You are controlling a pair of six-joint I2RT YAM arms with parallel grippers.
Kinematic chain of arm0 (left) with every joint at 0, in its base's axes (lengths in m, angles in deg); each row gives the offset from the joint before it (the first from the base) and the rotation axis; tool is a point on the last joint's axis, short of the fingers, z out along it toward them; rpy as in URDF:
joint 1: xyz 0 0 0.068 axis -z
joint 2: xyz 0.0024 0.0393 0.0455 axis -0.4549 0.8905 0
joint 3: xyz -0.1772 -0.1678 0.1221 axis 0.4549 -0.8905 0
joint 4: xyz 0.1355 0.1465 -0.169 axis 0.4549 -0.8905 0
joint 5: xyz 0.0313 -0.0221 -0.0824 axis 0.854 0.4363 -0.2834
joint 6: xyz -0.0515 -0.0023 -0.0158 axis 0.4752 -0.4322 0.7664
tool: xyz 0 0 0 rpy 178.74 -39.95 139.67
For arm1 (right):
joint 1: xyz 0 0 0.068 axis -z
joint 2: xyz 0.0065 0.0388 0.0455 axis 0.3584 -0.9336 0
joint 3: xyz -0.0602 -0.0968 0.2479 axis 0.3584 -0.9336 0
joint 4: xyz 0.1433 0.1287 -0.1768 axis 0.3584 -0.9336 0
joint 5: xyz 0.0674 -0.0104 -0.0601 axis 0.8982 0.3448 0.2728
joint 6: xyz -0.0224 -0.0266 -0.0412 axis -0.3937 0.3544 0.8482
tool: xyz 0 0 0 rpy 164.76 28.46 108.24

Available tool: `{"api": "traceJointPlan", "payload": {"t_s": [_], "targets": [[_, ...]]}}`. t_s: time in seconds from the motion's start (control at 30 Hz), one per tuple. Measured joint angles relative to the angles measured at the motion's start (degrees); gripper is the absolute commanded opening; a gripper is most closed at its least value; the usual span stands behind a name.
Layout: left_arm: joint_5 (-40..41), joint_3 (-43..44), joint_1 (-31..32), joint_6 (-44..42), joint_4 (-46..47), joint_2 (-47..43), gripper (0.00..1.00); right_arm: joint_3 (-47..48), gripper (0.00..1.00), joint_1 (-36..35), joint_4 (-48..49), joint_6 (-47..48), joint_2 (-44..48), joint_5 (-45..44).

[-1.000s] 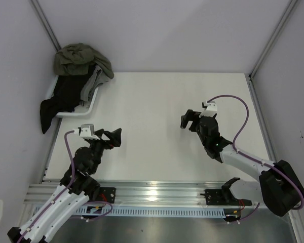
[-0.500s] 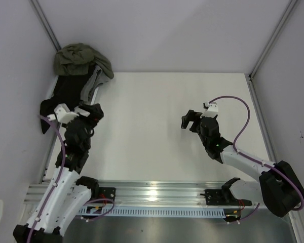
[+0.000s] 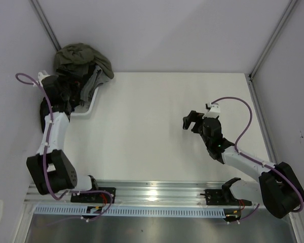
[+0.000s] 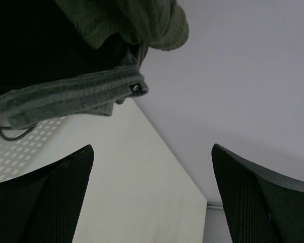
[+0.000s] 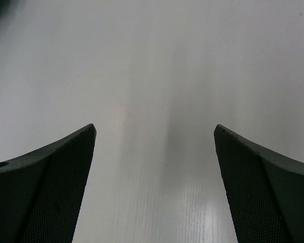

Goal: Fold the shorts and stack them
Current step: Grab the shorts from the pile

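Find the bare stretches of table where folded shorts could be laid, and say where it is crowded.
Bare: the wide middle of the table, between the white basket and the right gripper; also the far strip along the back wall. Crowded: the far-left corner, where the basket, the olive-green shorts heaped on it and the open left gripper sit close together.

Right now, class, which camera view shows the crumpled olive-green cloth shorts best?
The top external view: the olive-green cloth shorts show whole, heaped at the far end of the white plastic basket. The left wrist view catches only their lower edge; the right wrist view, none.
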Motion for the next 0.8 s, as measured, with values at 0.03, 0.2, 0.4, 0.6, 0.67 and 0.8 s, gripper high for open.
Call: {"api": "traceJointPlan", "payload": {"t_s": [0.03,0.2,0.4,0.6,0.67,0.8], "targets": [[-0.37,1.42,-0.02,0.52,0.39,1.75,0.99,-0.02,0.99,0.22,0.04,-0.22,-0.02,0.48],[-1.01,12.13,-0.07,3.91,1.73,11.56,0.99,0.0,0.99,0.94,0.11,-1.14,-0.24,1.99],[2.32,16.79,-0.09,7.8,4.74,16.9,0.93,0.0,0.99,1.7,-0.2,-1.57,-0.2,2.25],[6.6,28.15,0.72,8.92,3.74,26.47,0.92,0.0,0.99,2.86,-0.28,-2.23,0.0,2.62],[7.76,31.04,1.01,9.29,3.5,29.07,0.89,0.0,1.0,3.5,-0.48,-2.47,0.04,2.99],[10.05,38.97,1.4,9.49,0.37,35.26,0.88,-0.24,0.99,4.17,-0.7,-2.89,0.52,3.37]]}}
